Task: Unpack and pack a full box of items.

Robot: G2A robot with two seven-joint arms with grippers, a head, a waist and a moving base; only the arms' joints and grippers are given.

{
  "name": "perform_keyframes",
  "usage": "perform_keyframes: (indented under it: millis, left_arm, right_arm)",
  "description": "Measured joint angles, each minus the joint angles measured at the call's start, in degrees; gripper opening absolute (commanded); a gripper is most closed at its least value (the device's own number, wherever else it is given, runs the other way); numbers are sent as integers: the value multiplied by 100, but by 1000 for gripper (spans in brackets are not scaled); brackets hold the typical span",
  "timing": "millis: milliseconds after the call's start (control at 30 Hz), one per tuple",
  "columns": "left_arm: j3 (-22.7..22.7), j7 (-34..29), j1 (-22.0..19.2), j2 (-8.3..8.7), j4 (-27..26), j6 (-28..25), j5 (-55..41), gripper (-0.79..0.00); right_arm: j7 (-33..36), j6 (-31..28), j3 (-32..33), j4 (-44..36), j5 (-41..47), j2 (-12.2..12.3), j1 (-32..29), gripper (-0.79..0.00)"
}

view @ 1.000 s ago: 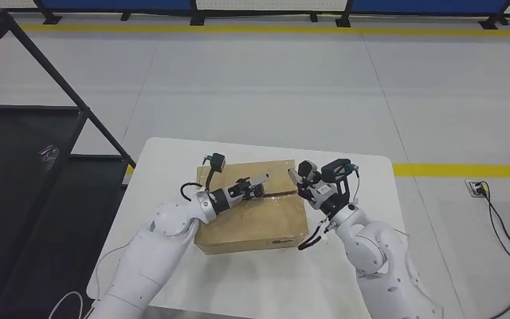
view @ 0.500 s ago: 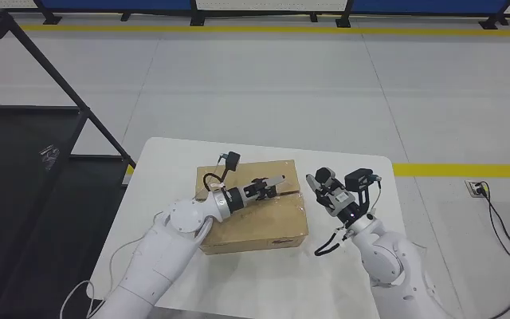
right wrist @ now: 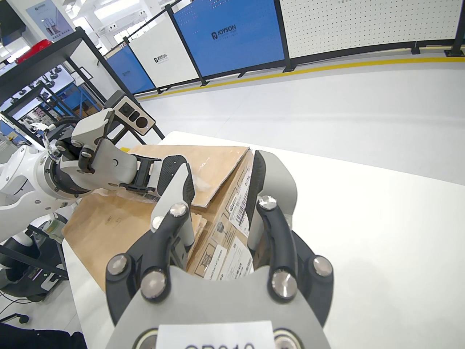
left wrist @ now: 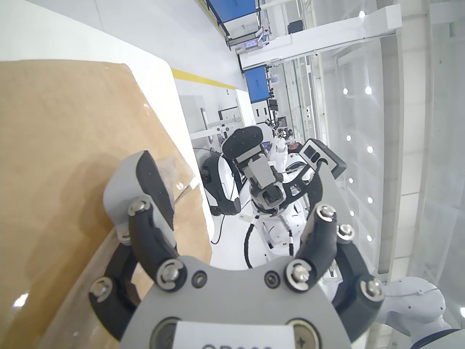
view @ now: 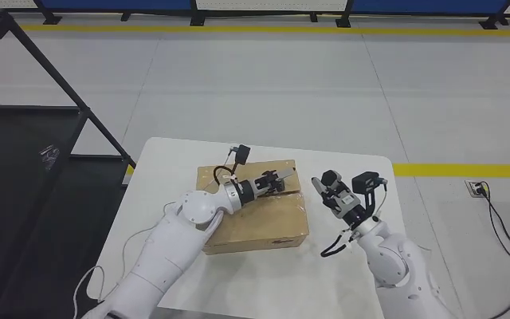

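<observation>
One closed box [view: 253, 219] is sitting on the worktop [view: 163, 175].
Left claw [view: 279, 179], released, is hovering over its top at a slightly lifted flap [right wrist: 225, 161]; right claw [view: 327, 187], also released, is waiting just beside it. Nothing seems unpacked yet, so nearly the whole task is remaining.

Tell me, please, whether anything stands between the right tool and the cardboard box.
Nothing visible does. The open right tool hangs beside the cardboard box, only bare table between them; the left tool is over its top.
</observation>
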Motion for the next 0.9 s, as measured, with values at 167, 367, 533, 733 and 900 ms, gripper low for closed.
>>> perform_keyframes:
  millis: [167,367,533,733,900]
  left_arm:
    - [107,-75,-66,-102,164,-93,-36,-34]
    - [132,-127,-75,-174,261,-170,-54,-37]
    - [134,-274,-17,-206,159,-234,-77,-37]
    - [-104,-332,70,-141,-8,-333,18,-22]
    - [-430,-327,191,-12,-273,-286,283,-25]
  right_arm:
    - [16,3,-26,37,33,24,55,-413]
    - [33,-10,-94,115,61,47,171,-409]
    - [10,2,-149,199,79,61,254,-400]
    - [-142,119,-93,236,181,84,264,-397]
    - [-218,118,-45,139,245,110,240,-394]
